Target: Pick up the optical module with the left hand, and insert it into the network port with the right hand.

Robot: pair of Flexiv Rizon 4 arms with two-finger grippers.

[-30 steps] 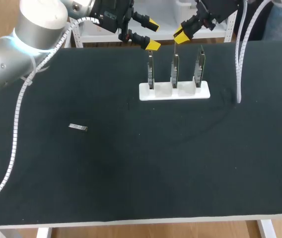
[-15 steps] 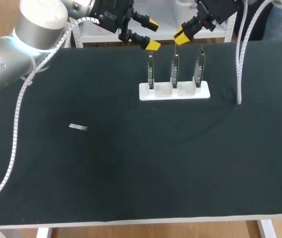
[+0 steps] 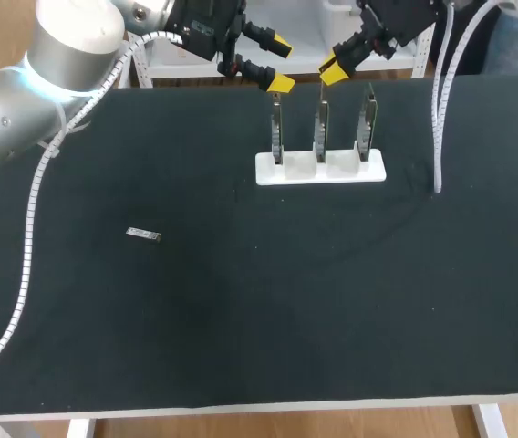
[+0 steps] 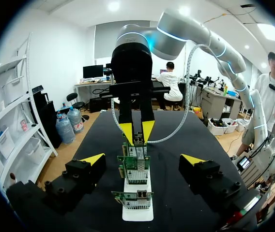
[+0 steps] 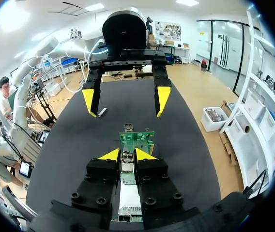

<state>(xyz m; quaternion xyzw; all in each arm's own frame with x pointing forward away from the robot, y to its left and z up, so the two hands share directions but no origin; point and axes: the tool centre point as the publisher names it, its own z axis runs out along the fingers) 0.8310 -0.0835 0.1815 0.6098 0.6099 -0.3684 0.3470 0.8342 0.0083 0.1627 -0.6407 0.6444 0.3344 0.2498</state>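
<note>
three upright cards [image 3: 321,123] in a white stand [image 3: 268,172] sit at the upper middle of the desk [image 3: 259,319]. the module [image 3: 143,234] lies flat at left centre, well apart from both tools. the left tool [image 3: 281,64] hangs wide open and empty at the cards' upper left. the right tool [image 3: 330,67] is above the middle card, fingers nearly together and empty.

I see the table [image 3: 241,310] lit evenly from above; its black cloth soaks up the light and shows almost no shadows; at ten o'clock my left arm [image 3: 69,41] shines pale where light hits its round shell; the white stand [image 3: 321,170] near two o'clock looks very bright; both wrist views are bright, with white lamp glare overhead.
</note>
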